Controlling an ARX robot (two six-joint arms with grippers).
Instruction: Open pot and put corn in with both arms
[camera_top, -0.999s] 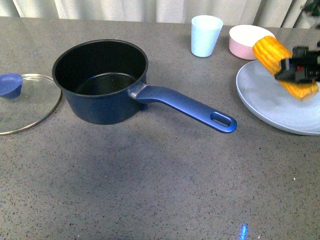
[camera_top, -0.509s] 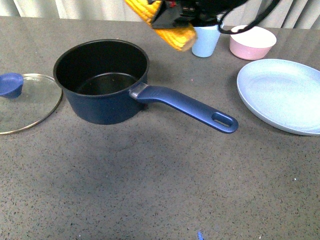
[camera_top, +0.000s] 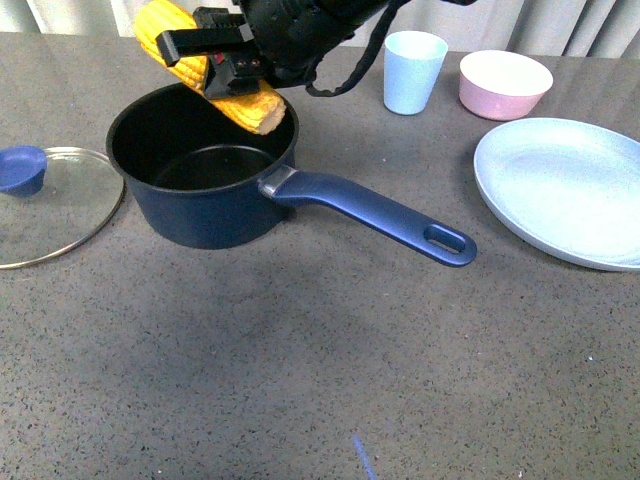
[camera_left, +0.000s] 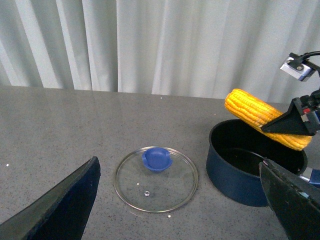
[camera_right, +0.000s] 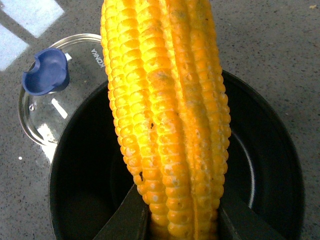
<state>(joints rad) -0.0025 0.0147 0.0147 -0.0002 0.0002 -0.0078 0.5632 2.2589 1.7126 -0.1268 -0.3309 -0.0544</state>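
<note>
Glass lid (camera_top: 50, 205) lies on the surface (camera_top: 300, 350) beside the pot (camera_top: 200, 215): opening is done. Right claw (camera_top: 215, 62) grips the corn (camera_top: 250, 105), tilted over the pot's open mouth; release remains. Left claw (camera_left: 180, 167) hangs spread and empty near the lid. Cup (camera_top: 413, 70), bowl (camera_top: 505, 82) and plate (camera_top: 560, 190) stand well apart; nothing appears to obstruct the drop.

We see a speckled grey desk (camera_top: 300, 380). Left of centre sits the open blue pot (camera_top: 200, 215), its handle pointing lower right. Its glass lid (camera_top: 60, 210) lies flat at the left edge. Upper right we find a pale cup (camera_top: 412, 72) and a pink bowl (camera_top: 503, 85), with a pale blue plate (camera_top: 560, 190) below them.
</note>
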